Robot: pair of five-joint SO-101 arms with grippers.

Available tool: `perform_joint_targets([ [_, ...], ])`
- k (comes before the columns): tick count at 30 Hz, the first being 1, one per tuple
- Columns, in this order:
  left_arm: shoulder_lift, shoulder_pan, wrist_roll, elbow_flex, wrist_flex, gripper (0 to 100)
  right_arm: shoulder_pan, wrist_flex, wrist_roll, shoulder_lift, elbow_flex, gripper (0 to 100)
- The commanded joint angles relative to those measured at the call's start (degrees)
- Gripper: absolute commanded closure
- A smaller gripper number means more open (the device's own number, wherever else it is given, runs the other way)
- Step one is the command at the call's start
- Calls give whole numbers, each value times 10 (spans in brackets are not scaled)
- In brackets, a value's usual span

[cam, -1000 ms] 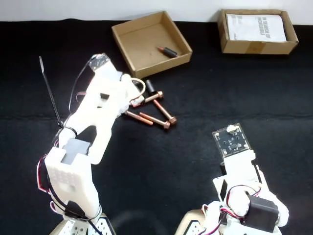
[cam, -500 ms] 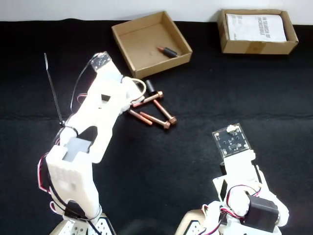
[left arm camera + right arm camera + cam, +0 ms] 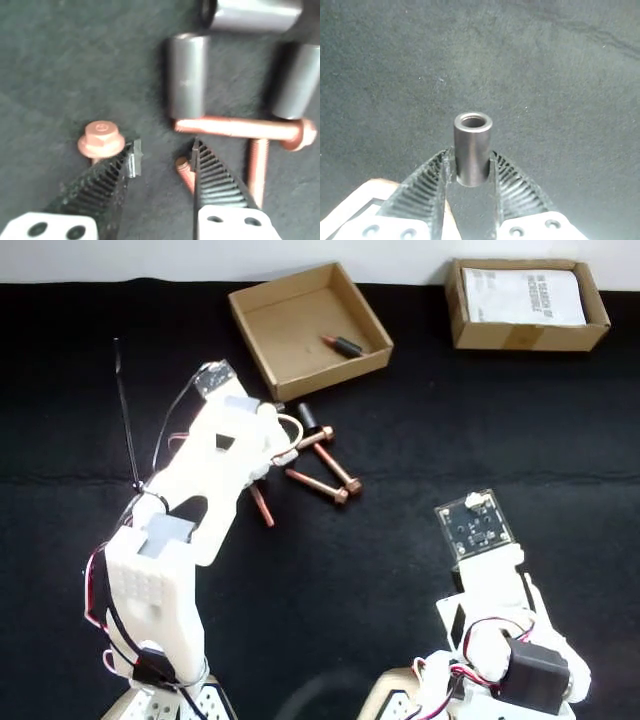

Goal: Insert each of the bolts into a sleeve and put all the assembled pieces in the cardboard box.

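Note:
My left gripper [image 3: 164, 157] is open just above the black cloth, among the loose parts. One copper bolt's head [image 3: 101, 138] lies just outside one finger [image 3: 125, 162]. Another bolt's tip [image 3: 184, 169] lies by the other finger. Beyond them are a long bolt [image 3: 240, 128] and three dark sleeves [image 3: 187, 75] [image 3: 255, 12] [image 3: 295, 80]. In the high view the left arm [image 3: 225, 450] covers part of the bolt pile [image 3: 317, 485]. My right gripper [image 3: 471, 170] is shut on an upright sleeve [image 3: 472, 147]. The cardboard box [image 3: 262, 315] holds one assembled piece [image 3: 343, 344].
A second cardboard box [image 3: 520, 335] with a printed sheet stands at the back right. The right arm [image 3: 490, 580] is low at the front right. A black cable tie [image 3: 125, 410] sticks up left of the left arm.
The left arm has shifted lower over the pile. One bolt has been pushed out and now lies turned, nearer the front beside the arm. The right arm has stayed still.

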State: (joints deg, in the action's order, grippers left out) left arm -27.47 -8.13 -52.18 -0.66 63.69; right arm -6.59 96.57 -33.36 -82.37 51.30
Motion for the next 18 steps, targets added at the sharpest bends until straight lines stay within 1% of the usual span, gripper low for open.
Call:
perform_joint_targets([
  [1, 53, 4, -1, -39, 41, 815, -7, -13, 4, -2, 10, 991],
  [8, 129, 3, 1, -120, 150, 815, -7, -26, 4, -2, 35, 991],
  [13, 145, 3, 2, -104, 212, 815, -7, -27, 4, -2, 36, 991],
  [15, 145, 6, 2, -60, 206, 815, -7, -27, 4, -2, 36, 991],
  [18, 145, 16, 2, 19, 146, 815, -7, -27, 4, -2, 36, 991],
])
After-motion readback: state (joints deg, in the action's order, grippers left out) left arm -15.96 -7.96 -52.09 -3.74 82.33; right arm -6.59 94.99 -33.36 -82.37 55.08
